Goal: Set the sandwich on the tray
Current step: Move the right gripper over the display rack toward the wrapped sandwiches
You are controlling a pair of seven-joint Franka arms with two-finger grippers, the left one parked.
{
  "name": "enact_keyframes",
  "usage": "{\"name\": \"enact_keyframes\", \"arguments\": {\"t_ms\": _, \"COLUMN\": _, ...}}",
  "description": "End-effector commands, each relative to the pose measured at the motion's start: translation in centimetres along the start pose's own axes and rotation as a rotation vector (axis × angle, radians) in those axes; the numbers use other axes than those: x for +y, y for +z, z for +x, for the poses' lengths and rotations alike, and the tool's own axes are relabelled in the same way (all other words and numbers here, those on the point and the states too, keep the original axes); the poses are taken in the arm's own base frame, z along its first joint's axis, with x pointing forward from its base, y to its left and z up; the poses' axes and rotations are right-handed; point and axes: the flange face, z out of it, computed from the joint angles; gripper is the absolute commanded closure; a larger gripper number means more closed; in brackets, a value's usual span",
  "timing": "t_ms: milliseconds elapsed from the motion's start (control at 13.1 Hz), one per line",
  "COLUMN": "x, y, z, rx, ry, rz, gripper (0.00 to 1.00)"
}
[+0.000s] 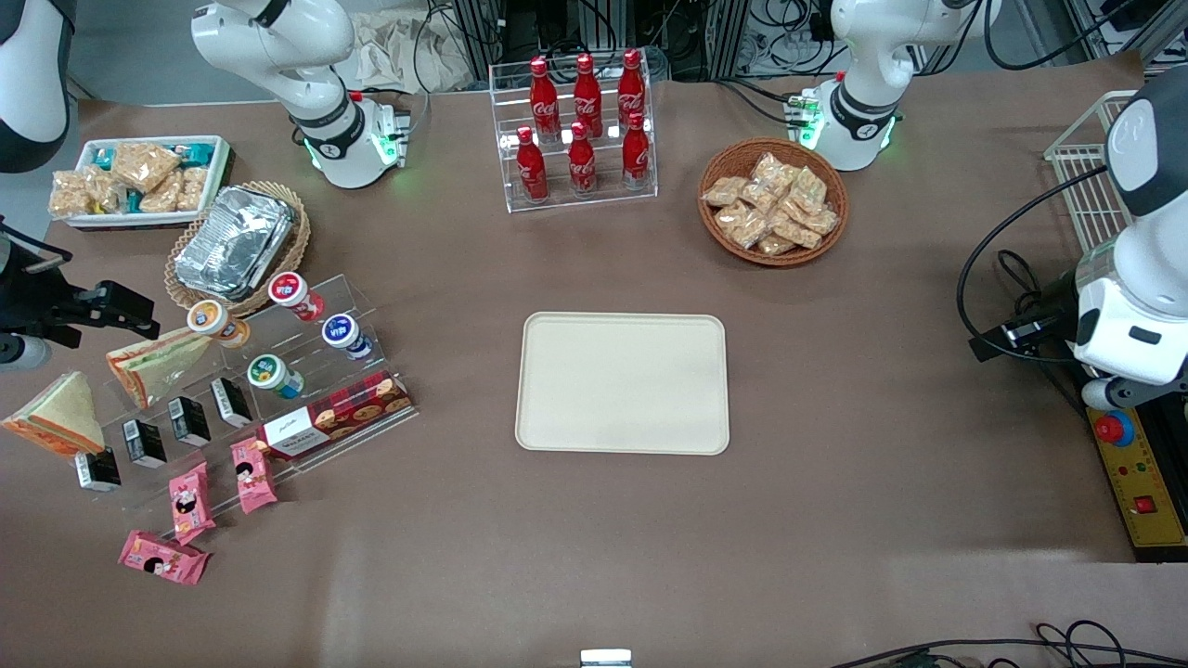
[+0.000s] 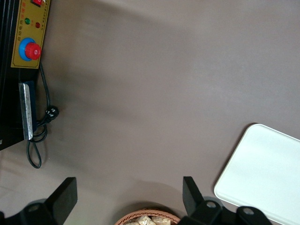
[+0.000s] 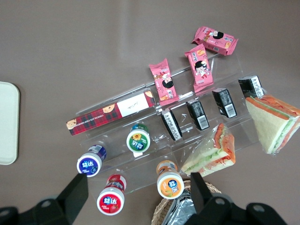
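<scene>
Overhead, open gripper (image 3: 136,197) above sandwich (image 3: 274,123).

Gripper (image 3: 136,197) cut by the frame edge in the right wrist view, only two dark fingers (image 3: 72,194) showing, spread wide above the clear display stand (image 3: 154,140); in the front view it sits at the working arm's end, largely cropped. Tray (image 3: 7,123) shows only an end strip there. Foil container's basket (image 3: 165,212) cropped; labels on the small black boxes (image 3: 197,114) too small to read

Sandwich (image 1: 58,415) well apart from tray (image 1: 622,382)
</scene>
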Motion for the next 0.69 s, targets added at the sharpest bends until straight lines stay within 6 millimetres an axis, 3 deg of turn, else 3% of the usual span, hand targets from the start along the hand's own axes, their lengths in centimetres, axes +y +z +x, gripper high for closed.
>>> {"name": "enact_keyframes", "arguments": {"t_ms": 0, "x": 0.21, "y": -1.02, "z": -0.59, "rx": 0.000, "ry": 0.002, "rz": 0.012, "gripper": 0.02}}
{"name": "enact_keyframes", "arguments": {"t_ms": 611, "x": 0.36, "y": -0.79, "z": -0.58, "rx": -0.004, "ry": 0.000, "rz": 0.014, "gripper": 0.02}}
